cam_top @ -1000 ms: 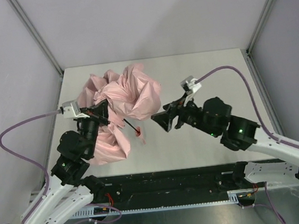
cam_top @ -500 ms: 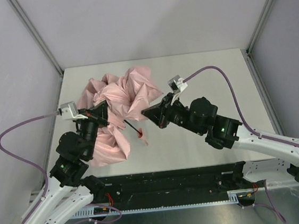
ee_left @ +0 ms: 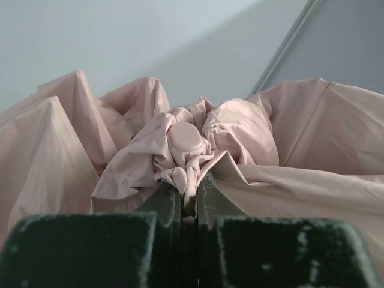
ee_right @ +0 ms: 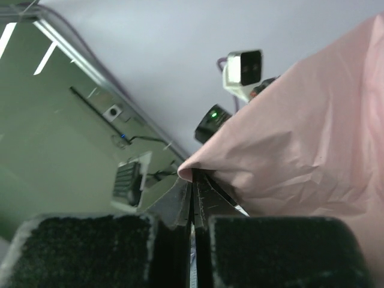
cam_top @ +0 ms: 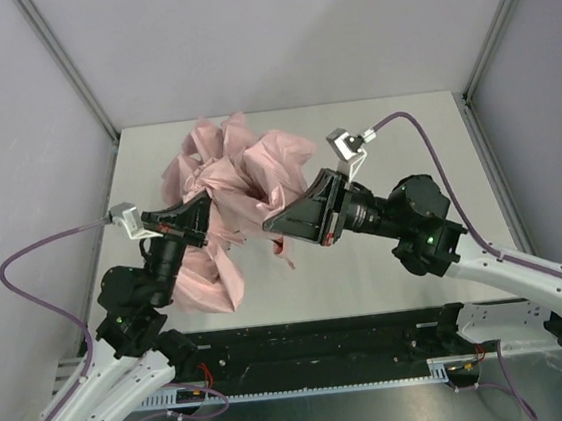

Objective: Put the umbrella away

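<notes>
The umbrella (cam_top: pixel 232 170) is a crumpled heap of pale pink fabric on the left half of the table. My left gripper (cam_top: pixel 198 219) is at its near left side, shut on a bunched fold. In the left wrist view that fold (ee_left: pixel 191 171) is pinched between the jaws of my left gripper (ee_left: pixel 189 185), just below the round pink cap (ee_left: pixel 185 137). My right gripper (cam_top: pixel 272 221) is shut on the canopy's near right edge. The right wrist view shows a fabric corner (ee_right: pixel 198 171) caught at the tips of my right gripper (ee_right: pixel 193 177). A small reddish piece (cam_top: pixel 286 260) hangs below; the shaft is hidden.
The grey table (cam_top: pixel 403 127) is walled at the back and on both sides, with metal posts at the corners. A black rail (cam_top: pixel 324 337) runs along the near edge between the arm bases. Purple cables loop from both wrists.
My right gripper has swung left to the umbrella, shut on the canopy's edge and lifted it. The fabric has bunched toward the back. The left gripper has kept its hold, shifting only slightly.
</notes>
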### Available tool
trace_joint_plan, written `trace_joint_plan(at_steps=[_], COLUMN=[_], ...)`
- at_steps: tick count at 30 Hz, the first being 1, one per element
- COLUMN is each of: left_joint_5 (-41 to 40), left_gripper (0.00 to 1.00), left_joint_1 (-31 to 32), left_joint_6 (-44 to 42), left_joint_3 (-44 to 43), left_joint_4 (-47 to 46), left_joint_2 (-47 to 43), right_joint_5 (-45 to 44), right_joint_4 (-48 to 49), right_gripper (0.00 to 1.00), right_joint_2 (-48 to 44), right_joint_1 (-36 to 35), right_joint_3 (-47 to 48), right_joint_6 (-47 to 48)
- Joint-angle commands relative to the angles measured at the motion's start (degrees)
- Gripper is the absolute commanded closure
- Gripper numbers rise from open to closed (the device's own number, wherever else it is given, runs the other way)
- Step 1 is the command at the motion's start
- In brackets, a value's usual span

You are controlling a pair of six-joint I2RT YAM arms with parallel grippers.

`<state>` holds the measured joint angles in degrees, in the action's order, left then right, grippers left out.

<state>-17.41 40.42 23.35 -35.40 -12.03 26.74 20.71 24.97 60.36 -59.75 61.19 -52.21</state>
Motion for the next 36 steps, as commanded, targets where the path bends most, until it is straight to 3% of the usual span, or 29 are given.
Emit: trace_joint_plan(at_steps=[1,8,11,13,15,18,23,26,30,36], left_joint_5=[-2.2,2.0,4.4,6.0,7.6,11.4,17.1,19.9,25.2,30.2], left_gripper=[1.0,1.0,1.0,1.0,1.0,1.0,1.0,1.0,1.0,1.0], left_joint_1=[-1.1,-1.1,-1.1,-1.1,-1.2,-1.2,-1.2,-1.2,-1.2,-1.1], left_joint_6=[-2.7,2.1,2.3,0.4,-2.3,-6.8,-10.9,-11.8,-12.7,-11.2], left_joint_3=[0.8,0.4,0.6,1.1,1.8,3.0,3.8,3.7,3.5,3.1], left_joint_4=[-4.4,-6.0,-7.3,-8.0,-8.8,-10.1,-11.5,-12.3,-12.7,-13.4], left_joint_2=[0.1,1.2,1.5,0.8,-0.3,-2.1,-3.5,-3.6,-3.4,-2.9], right_joint_5=[8.5,-3.7,-3.5,-2.8,-1.0,0.2,-3.6,-12.2,-25.6,-23.5], right_joint_4=[10.7,1.2,-9.3,-17.4,-27.6,-43.3,-60.7,-63.2,-58.4,-45.5], right_gripper=[1.0,0.98,0.68,0.48,0.36,0.28,0.25,0.25,0.25,0.25], right_joint_2=[1.3,12.9,16.0,13.9,9.3,0.7,-11.8,-16.5,-19.9,-14.0], right_joint_1=[-4.5,-12.1,-12.1,-12.3,-12.4,-12.6,-12.6,-12.4,-12.2,-11.8], right_joint_3=[2.0,3.8,7.9,8.9,9.3,9.3,9.2,9.3,9.2,9.3], right_joint_6=[-4.8,9.9,15.7,21.7,28.0,35.9,40.5,40.2,39.7,44.0])
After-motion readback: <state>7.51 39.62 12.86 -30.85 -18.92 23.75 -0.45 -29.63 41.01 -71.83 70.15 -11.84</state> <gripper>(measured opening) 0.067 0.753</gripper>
